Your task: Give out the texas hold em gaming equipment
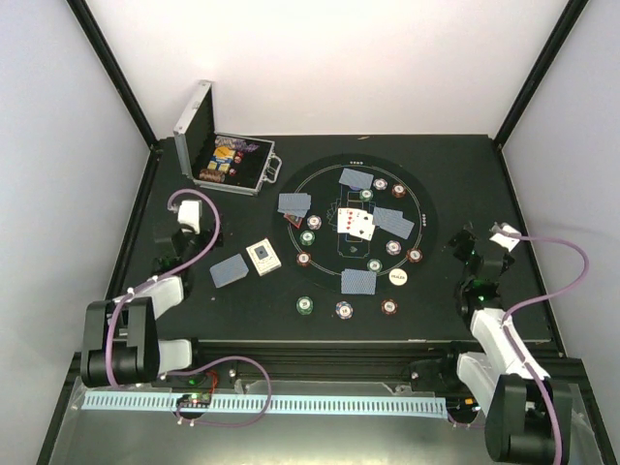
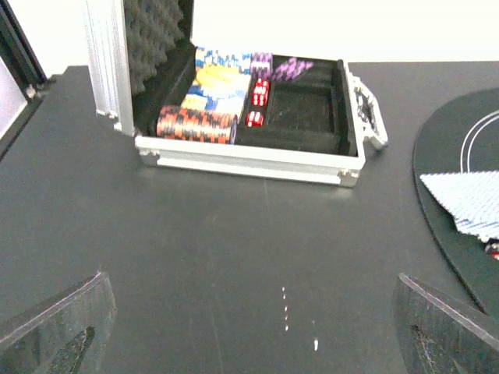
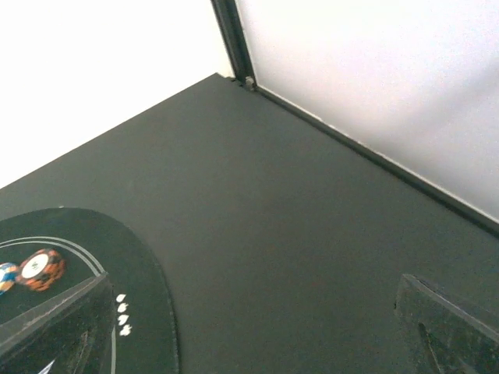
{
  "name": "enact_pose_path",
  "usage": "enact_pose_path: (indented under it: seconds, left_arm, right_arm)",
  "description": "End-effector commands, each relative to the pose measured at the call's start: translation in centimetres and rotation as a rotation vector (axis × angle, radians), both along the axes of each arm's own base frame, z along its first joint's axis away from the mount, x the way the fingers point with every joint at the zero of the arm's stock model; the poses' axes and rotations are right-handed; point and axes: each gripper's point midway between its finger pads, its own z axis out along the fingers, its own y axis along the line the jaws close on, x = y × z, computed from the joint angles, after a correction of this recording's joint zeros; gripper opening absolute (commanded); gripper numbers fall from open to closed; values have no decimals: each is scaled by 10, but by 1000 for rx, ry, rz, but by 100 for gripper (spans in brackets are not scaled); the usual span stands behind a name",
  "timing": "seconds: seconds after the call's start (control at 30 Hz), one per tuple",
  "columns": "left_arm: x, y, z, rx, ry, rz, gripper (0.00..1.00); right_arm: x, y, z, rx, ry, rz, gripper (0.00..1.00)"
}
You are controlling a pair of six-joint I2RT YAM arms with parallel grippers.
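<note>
A round black poker mat (image 1: 329,199) holds several blue-grey-backed cards (image 1: 355,178), face-up cards (image 1: 356,223), chips (image 1: 307,237) and a white button (image 1: 397,276). Three chips (image 1: 344,310) lie in front of the mat. Some cards (image 1: 230,270) and a card box (image 1: 263,257) lie left of it. My left gripper (image 1: 179,228) is open and empty over bare table, facing the case (image 2: 249,160); in the left wrist view my left gripper (image 2: 249,331) holds nothing. My right gripper (image 1: 480,242) is open and empty right of the mat, and it shows empty in the right wrist view (image 3: 249,331) too. A red chip (image 3: 40,267) shows there.
The silver hinged case (image 1: 218,160) stands open at the back left, with stacked chips (image 2: 195,125), red dice (image 2: 257,93) and purple pieces inside. Black frame posts and white walls close the table's sides and back. A card (image 2: 468,202) lies on the mat edge.
</note>
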Motion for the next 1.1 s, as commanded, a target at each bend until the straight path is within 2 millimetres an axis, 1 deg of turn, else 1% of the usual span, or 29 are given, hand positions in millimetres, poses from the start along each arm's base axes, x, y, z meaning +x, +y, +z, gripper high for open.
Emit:
enact_pose_path:
  seconds: [0.0,0.07,0.17,0.23,0.3,0.37,0.4,0.47,0.53,0.57,0.6,0.63,0.67,0.7,0.73,0.8,0.87,1.07]
  left_arm:
    - [10,-8,39,1,-236,-27,99]
    - [8,-18,36,25,-259,-70,99]
    - [2,-24,30,47,-277,-77,99]
    - [-4,-32,34,93,-331,-93,99]
    - [-7,-37,33,133,-342,-74,99]
    - [-6,-30,31,139,-318,2,99]
    - [-6,-23,33,136,-317,49,99]
    - [-11,-16,34,125,-334,95,99]
    - [-13,-16,35,128,-342,97,99]
    - [-13,-18,35,133,-342,92,99]
    - [-12,-19,34,140,-340,90,99]
    - [-10,-20,34,144,-333,88,99]
    - [-3,-18,36,148,-326,102,99]
    - [6,-14,35,149,-298,131,99]
    - [10,-9,26,142,-246,142,99]
    - [11,-9,25,116,-234,119,99]
    - [11,-10,26,119,-240,111,99]
    - [11,-10,26,119,-241,111,99]
  right_arm:
    - [0,-20,13,-101,-53,-104,100]
    - [1,-21,9,-115,-54,-110,100]
    - [11,-19,6,-132,-64,-86,100]
    - [21,-13,13,-146,-113,-42,100]
    - [33,-4,18,-167,-132,9,100]
    - [45,8,25,-211,-154,66,100]
    - [50,16,27,-242,-162,93,100]
    - [56,33,26,-319,-168,160,100]
    - [56,55,20,-379,-184,248,100]
    - [55,66,22,-414,-232,294,100]
    - [55,70,19,-434,-228,302,100]
    - [60,70,15,-421,-186,297,100]
    - [66,65,11,-398,-136,281,100]
    - [71,60,13,-375,-145,278,100]
    - [72,57,12,-358,-152,279,100]
    - [74,56,8,-343,-122,289,100]
    - [72,55,11,-350,-145,282,100]
    - [72,56,10,-347,-132,287,100]
